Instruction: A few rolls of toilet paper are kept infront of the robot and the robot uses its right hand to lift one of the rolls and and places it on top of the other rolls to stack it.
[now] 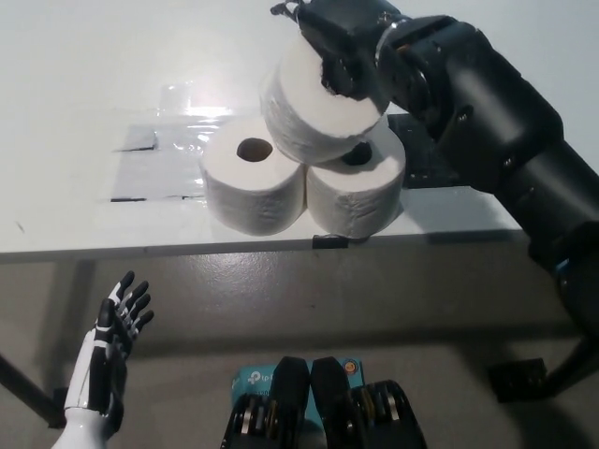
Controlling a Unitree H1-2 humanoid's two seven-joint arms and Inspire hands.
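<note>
Top roll (314,103) gripped by right hand (342,37), tilted, resting on two rolls (255,182) near tabletop (75,140) front edge. Left hand (108,360) held open, empty, below tabletop.

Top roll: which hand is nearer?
Right. The black right hand grips the top roll above the two base rolls; the white left hand hangs open below the table, far away.

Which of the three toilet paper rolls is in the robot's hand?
The top roll, tilted, gripped by the black right hand. The other two rolls stand upright on the table.
</note>
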